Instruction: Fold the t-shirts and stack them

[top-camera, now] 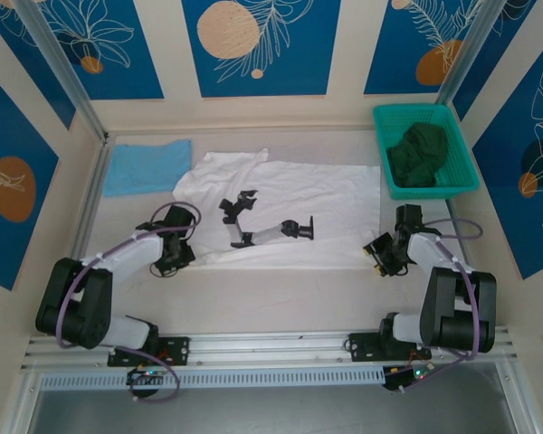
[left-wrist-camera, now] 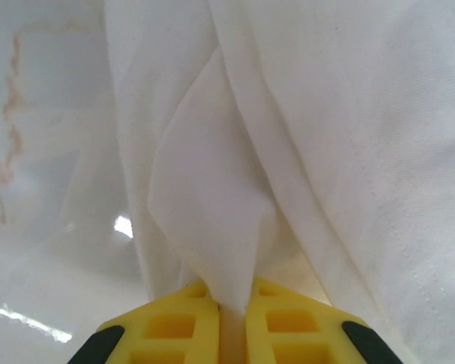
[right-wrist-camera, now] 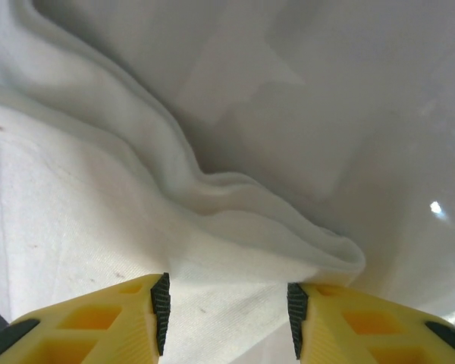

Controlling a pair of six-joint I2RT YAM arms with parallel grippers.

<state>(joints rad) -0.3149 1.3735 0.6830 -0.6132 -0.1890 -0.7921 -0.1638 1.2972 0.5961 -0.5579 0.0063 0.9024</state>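
The white t-shirt [top-camera: 330, 194] lies spread across the middle of the table, black prints [top-camera: 253, 224] on it. My left gripper [top-camera: 172, 256] is at its near left edge. In the left wrist view the yellow fingers [left-wrist-camera: 174, 326] are shut on a pinched fold of white cloth [left-wrist-camera: 212, 220]. My right gripper [top-camera: 378, 253] is at the shirt's near right corner. In the right wrist view it [right-wrist-camera: 227, 318] stands open, with a rumpled hem of the white shirt [right-wrist-camera: 235, 212] lying between and ahead of the pads. A light-blue cloth [top-camera: 145, 167] lies flat at the back left.
A green basket [top-camera: 425, 113] at the back right holds a dark green cloth [top-camera: 418, 154]. Bare table [top-camera: 281, 298] runs between the white shirt and the arm bases. Walls close in the left, right and back sides.
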